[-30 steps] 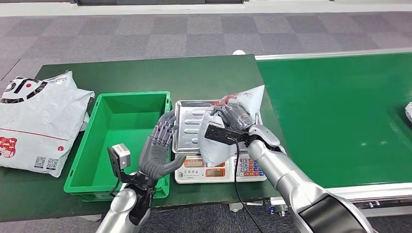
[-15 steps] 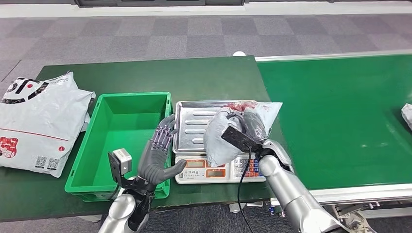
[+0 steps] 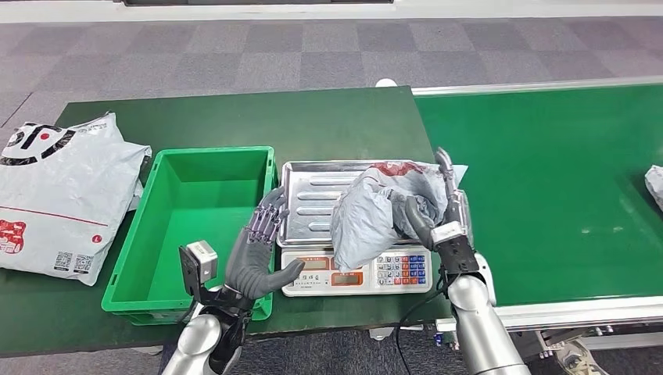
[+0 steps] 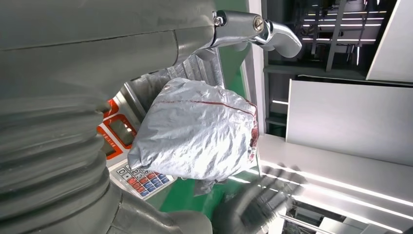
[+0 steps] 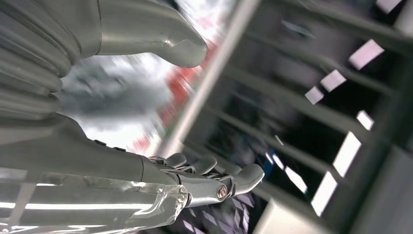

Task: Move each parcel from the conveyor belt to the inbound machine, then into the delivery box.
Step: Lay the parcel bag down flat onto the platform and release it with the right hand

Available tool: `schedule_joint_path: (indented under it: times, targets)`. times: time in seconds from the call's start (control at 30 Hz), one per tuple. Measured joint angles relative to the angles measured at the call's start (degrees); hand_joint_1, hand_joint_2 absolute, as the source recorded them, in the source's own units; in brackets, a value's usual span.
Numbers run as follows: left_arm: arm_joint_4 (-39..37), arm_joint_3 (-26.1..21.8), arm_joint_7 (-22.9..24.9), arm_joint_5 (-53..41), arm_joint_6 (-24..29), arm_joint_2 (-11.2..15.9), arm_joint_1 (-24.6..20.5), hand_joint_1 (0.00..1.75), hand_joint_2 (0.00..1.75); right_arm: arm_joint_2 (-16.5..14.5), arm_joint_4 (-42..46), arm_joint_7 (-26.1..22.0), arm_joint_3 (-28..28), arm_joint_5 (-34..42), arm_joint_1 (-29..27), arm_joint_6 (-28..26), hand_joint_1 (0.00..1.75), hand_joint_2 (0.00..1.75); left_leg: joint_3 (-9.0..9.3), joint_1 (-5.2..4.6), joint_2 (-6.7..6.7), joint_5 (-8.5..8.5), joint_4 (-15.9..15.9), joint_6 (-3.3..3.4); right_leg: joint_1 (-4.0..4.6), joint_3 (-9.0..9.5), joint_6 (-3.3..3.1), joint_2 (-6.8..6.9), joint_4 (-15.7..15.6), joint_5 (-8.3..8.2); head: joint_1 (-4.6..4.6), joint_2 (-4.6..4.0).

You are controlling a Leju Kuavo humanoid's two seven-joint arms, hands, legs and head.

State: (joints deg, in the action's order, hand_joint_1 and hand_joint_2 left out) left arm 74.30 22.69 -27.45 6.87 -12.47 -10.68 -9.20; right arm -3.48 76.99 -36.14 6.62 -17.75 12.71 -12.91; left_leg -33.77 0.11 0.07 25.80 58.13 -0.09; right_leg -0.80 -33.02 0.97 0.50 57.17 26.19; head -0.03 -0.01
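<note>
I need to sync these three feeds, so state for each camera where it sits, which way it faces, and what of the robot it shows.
Head view: high on the body, facing forward and down at the green bin, the scale, the grey parcel; both arms enter from below.
Left wrist view: behind the left hand, facing the grey parcel on the scale.
Right wrist view: behind the right hand, blurred, grey parcel beyond.
All three share the grey parcel.

Right hand (image 3: 435, 205): fingers opened, has let go of the parcel.
Parcel (image 3: 375, 209): now lying slumped on the scale's tray (image 3: 309, 200).
</note>
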Motion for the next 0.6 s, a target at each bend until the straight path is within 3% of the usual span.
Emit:
schedule_joint_path:
  times: [0.13, 0.33, 0.6]
  targets:
    - [-0.15, 0.00, 0.37, -1.13, 1.44, -0.22, -0.34, 0.00, 1.75, -1.21, 7.16, -3.27, -2.57, 5.10, -2.16, -3.29, 0.00, 1.75, -0.10, 0.00, -0.02, 0.00, 0.00, 0.00, 0.00, -0.10, 0.00, 0.01, 0.00, 0.01, 0.01, -0.01]
    - [-1.30, 0.00, 0.49, -1.63, 3.47, -0.36, -1.95, 0.00, 1.75, -1.69, 19.74, -4.13, -4.21, 10.61, -5.61, -6.92, 0.00, 1.75, -0.21, -0.02, 0.05, 0.01, 0.00, 0.01, -0.01, -0.23, 0.01, -0.02, -0.01, 0.00, 0.00, -0.01]
    - [-3.08, 0.01, 0.49, -4.21, 6.39, -0.48, -3.25, 0.00, 1.75, -1.72, 25.56, -4.15, -4.33, 11.36, -6.64, -9.46, 0.00, 1.75, -0.22, -0.01, 0.08, 0.00, 0.00, 0.00, 0.00, -0.24, 0.00, -0.04, 0.00, -0.01, 0.00, 0.00]
